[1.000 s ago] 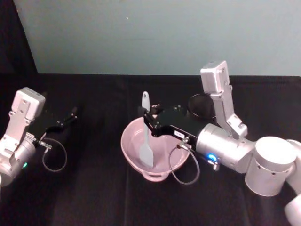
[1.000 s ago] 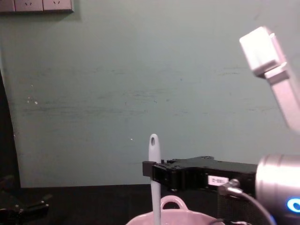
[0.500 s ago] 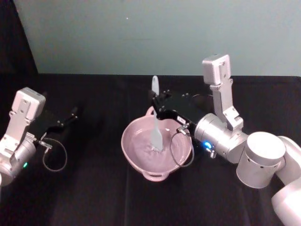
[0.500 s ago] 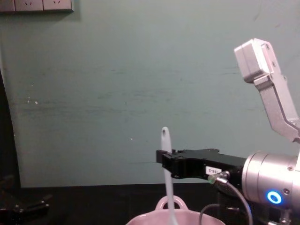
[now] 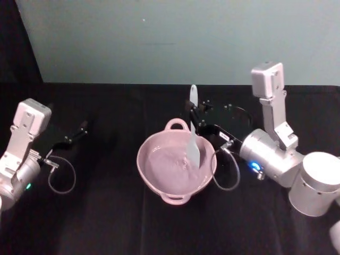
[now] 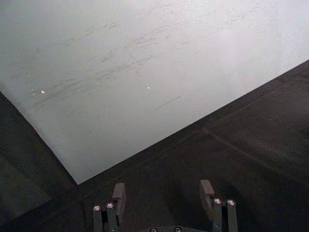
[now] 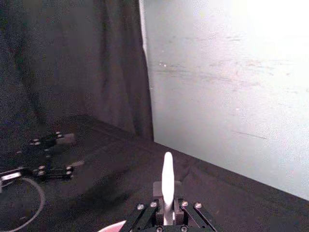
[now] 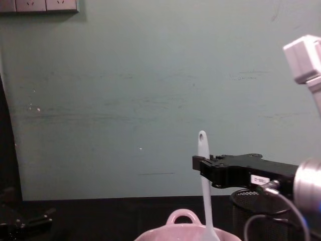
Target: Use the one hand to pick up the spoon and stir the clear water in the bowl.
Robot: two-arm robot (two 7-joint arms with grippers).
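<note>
Spoon [image 5: 193,150] stands nearly upright, its flat blade down inside the bowl [image 5: 144,159] and its holed handle end pointing up. The blade sits in the bowl's right half, close to the right inner wall, with the wider open part of the bowl to its left. The right gripper [image 5: 194,119] reaches in from the right above the far right rim, and its fingers are closed tight on the spoon's handle about midway up; the chest view shows the same hold [image 8: 199,166], with the handle end clear above it.

The bowl rests near the middle of the black table [image 5: 106,218], with bare cloth on every side and the wall well behind it. It has two loop handles, one on the far rim and one on the near rim. A black wire-mesh cup [image 8: 253,218] stands just behind the right gripper. The left gripper [image 6: 161,191] is parked well off to the left, its fingers spread apart with nothing between them.

One spoon, one bowl, one mesh cup, two grippers.
</note>
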